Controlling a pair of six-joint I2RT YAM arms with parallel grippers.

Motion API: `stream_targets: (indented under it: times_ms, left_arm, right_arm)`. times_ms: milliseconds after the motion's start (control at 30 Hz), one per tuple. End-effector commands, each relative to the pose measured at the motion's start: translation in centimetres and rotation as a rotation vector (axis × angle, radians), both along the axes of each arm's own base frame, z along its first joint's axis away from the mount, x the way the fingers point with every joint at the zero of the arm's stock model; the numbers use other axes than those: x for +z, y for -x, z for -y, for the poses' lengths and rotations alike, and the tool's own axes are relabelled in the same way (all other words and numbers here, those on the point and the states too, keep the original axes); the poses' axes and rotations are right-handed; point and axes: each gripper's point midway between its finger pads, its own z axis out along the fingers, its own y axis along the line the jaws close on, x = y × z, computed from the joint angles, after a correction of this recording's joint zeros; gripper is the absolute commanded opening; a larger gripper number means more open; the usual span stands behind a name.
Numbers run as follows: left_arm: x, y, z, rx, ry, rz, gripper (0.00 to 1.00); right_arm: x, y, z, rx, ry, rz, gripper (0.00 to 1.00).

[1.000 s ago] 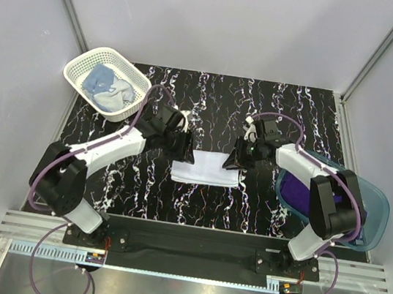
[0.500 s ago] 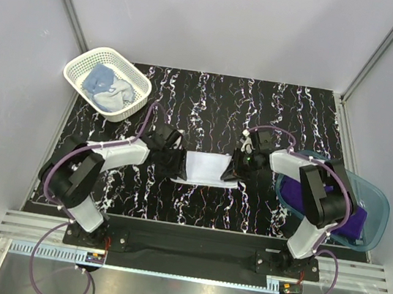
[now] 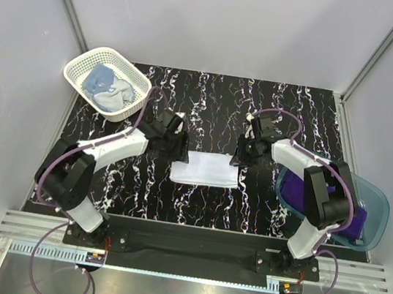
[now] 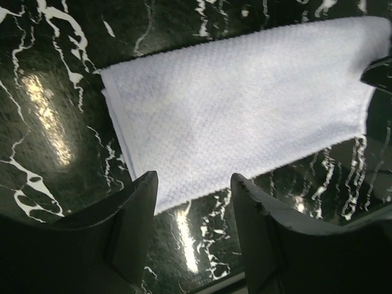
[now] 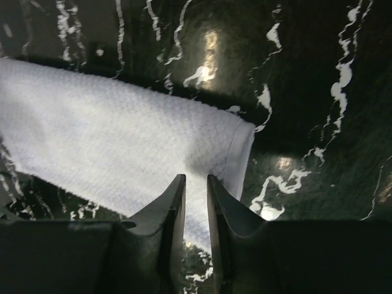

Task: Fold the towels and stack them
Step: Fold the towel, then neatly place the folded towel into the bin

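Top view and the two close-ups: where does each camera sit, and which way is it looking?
Top view: fixed high behind the arms, looking down on the table; both arms show whole, left claw and right claw at the white towel.
Left wrist: rides the left arm, looking down past its two spread fingers at the towel's end.
Right wrist: rides the right arm, looking down between its two close-set fingers at the towel's other end.
Shared: all three show the white towel.

The left arm and right arm reached forward and inward. The left gripper stood with jaws spread apart; the right gripper showed only a narrow gap.
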Motion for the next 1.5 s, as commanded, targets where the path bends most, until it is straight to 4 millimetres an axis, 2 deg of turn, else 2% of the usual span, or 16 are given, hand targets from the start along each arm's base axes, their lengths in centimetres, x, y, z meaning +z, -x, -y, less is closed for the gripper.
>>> stream_targets:
  times_ms: [0, 133, 233, 300, 367, 467, 500, 533, 633, 700, 800, 900, 1033, 1167, 1300, 1467]
  left_arm:
    - [-3.2, -1.3, -1.2, 0.024, -0.054, -0.001, 0.56]
    - [-5.3, -1.1, -1.2, 0.034, -0.06, -0.072, 0.55]
    - [-5.1, -1.1, -1.6, 0.047, -0.078, -0.07, 0.56]
    - [-4.4, -1.2, -1.8, 0.054, -0.084, -0.067, 0.56]
    - [-2.3, -1.5, -1.6, 0.05, -0.075, -0.047, 0.56]
    - [1.5, -2.0, -1.5, 0.044, -0.055, 0.003, 0.59]
    - [2.6, -2.1, -1.5, 0.039, -0.05, 0.02, 0.6]
    - [4.5, -2.1, -1.7, 0.032, -0.04, 0.052, 0.6]
    - [6.9, -2.0, -2.4, 0.009, -0.026, 0.102, 0.61]
    - [9.1, -1.8, -2.8, -0.015, 0.009, 0.155, 0.62]
    - [10.9, -1.4, -3.8, -0.021, 0.028, 0.213, 0.63]
    - [11.4, -1.1, -4.7, -0.02, 0.03, 0.243, 0.63]
    - [10.6, -0.8, -5.3, -0.022, 0.016, 0.232, 0.63]
    - [10.2, -0.6, -5.2, -0.032, 0.019, 0.216, 0.63]
    - [11.1, -0.7, -5.1, -0.035, 0.036, 0.231, 0.63]
    - [12.1, -0.7, -4.8, -0.041, 0.062, 0.237, 0.63]
  right_arm:
    - [-1.6, -2.1, 0.8, -0.002, 0.089, 0.059, 0.27]
    - [-3.1, -2.6, 1.7, -0.007, 0.15, 0.051, 0.27]
    - [-2.5, -2.5, 2.0, -0.001, 0.163, 0.069, 0.27]
    - [-0.8, -2.4, 2.2, 0.003, 0.167, 0.091, 0.3]
    - [1.6, -2.1, 2.0, 0.009, 0.14, 0.104, 0.34]
    - [3.7, -0.9, 1.4, 0.013, 0.093, 0.079, 0.52]
    - [3.9, -0.6, 1.3, 0.008, 0.08, 0.068, 0.6]
    - [4.2, -0.2, 1.3, 0.012, 0.07, 0.067, 0.63]
    - [3.1, 0.9, 1.8, 0.003, 0.082, 0.034, 0.7]
    - [1.8, 1.5, 2.2, -0.003, 0.104, 0.003, 0.69]
    - [0.6, 2.1, 2.1, -0.004, 0.094, -0.03, 0.69]
    - [-0.7, 2.2, 2.3, -0.009, 0.11, -0.041, 0.67]
    - [-2.4, 2.4, 2.8, -0.005, 0.14, -0.045, 0.65]
    - [-4.3, 3.6, 2.3, 0.004, 0.106, -0.105, 0.6]
    - [-4.4, 4.4, 2.4, -0.016, 0.092, -0.118, 0.52]
    - [-4.3, 4.3, 2.2, -0.024, 0.082, -0.122, 0.3]
